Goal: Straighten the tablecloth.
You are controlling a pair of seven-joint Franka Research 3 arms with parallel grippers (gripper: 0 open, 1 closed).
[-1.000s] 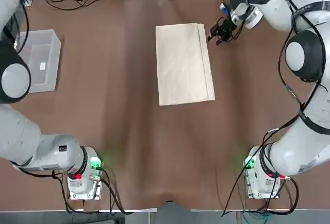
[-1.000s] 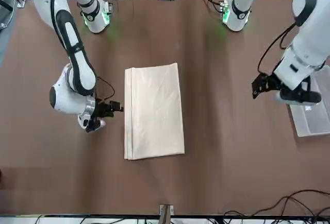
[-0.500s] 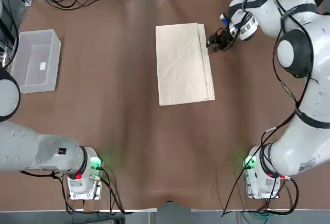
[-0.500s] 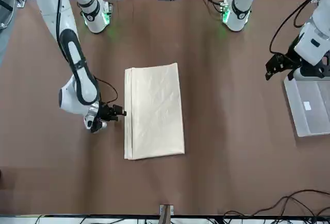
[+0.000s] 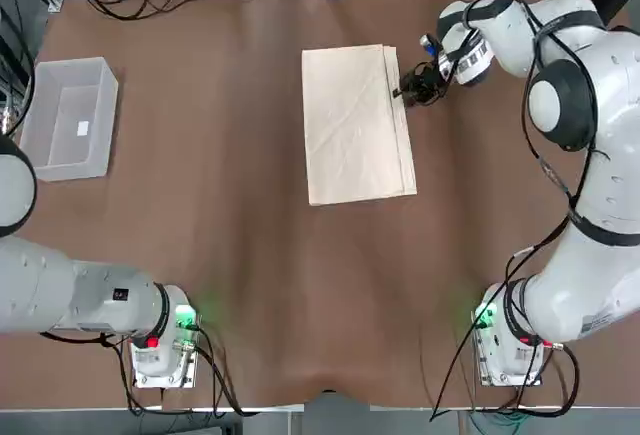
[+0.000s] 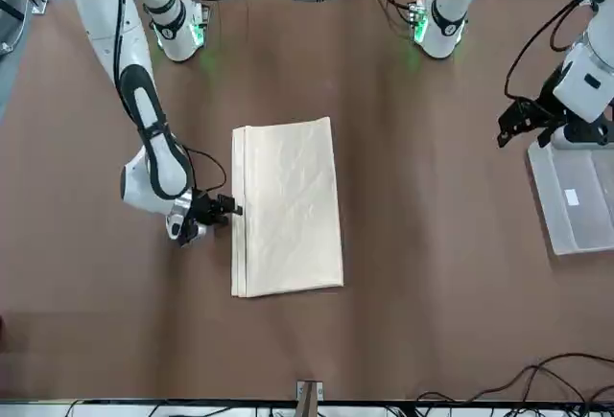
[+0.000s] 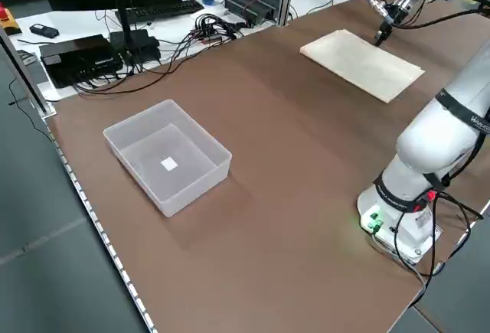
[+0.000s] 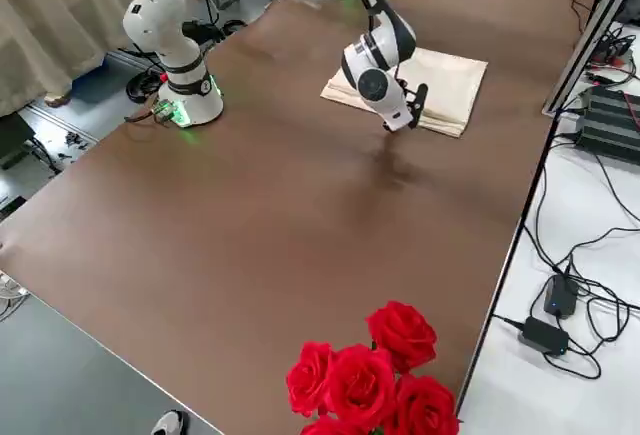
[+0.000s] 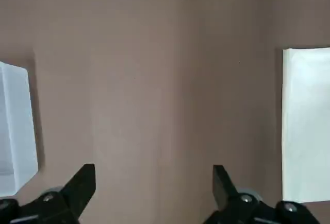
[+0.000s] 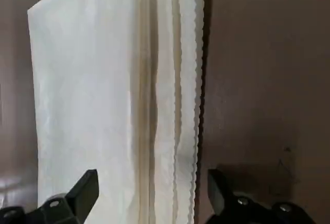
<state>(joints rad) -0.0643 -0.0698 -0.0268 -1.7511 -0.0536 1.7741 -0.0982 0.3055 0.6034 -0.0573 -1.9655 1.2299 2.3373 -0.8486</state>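
tablecloth (image 5: 358, 124): cream, folded into a rectangle, flat on the brown worktop (image 5: 230, 235) a bit past centre, toward the far edge; stacked scalloped edges run along its robot-right long side
right claw (image 5: 404, 88): low at that layered edge, near the far end, fingers spread wide; wrist view has the stacked edges between the two fingertips; nothing pinched, contact with the cloth unclear
left claw (image 6: 519, 121): out at the robot's left, raised over bare worktop beside the bin, fingers wide, empty
clear plastic bin (image 5: 66, 118): left side of worktop, well apart from the cloth, small white tag inside
red roses (image 8: 372, 375): near corner in right side view
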